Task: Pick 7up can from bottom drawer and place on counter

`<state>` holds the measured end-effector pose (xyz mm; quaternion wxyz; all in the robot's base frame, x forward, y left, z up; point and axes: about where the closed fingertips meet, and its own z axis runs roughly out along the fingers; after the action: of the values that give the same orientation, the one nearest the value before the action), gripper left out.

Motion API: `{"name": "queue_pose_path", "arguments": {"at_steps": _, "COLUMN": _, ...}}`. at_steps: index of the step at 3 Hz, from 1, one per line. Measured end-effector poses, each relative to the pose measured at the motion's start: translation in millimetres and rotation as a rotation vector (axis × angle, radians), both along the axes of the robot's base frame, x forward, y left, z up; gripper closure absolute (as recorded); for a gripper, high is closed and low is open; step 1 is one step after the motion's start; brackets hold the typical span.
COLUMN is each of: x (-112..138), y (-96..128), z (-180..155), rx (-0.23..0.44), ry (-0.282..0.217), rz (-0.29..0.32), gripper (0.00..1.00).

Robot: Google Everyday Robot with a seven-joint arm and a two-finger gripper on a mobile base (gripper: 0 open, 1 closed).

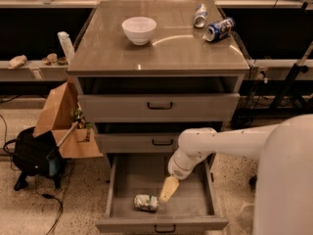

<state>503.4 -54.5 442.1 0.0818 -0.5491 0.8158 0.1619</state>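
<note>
Grey counter [117,58] bears bowl [139,29]; pincer [168,189], state unclear, in bottom drawer [139,173] by 7up can [146,202].

A robotics lab: long workbenches [34,73], gripper [168,189] inside the open bottom drawer [137,173].

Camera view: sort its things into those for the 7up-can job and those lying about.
Job: 7up can, lying in the bottom drawer; counter; pincer, in the drawer beside the can.
Lying about: white bowl, blue can, silver can, cardboard box.
</note>
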Motion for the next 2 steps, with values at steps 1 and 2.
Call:
{"name": "queue_pose_path", "arguments": {"at_steps": 1, "x": -3.3, "y": 1.2, "z": -34.0, "rx": 0.009, "ry": 0.059, "rz": 0.001, "gripper": 0.00}}
{"name": "queue_pose_path", "arguments": {"at_steps": 2, "x": -3.3, "y": 1.2, "z": -34.0, "rx": 0.009, "ry": 0.059, "rz": 0.001, "gripper": 0.00}}
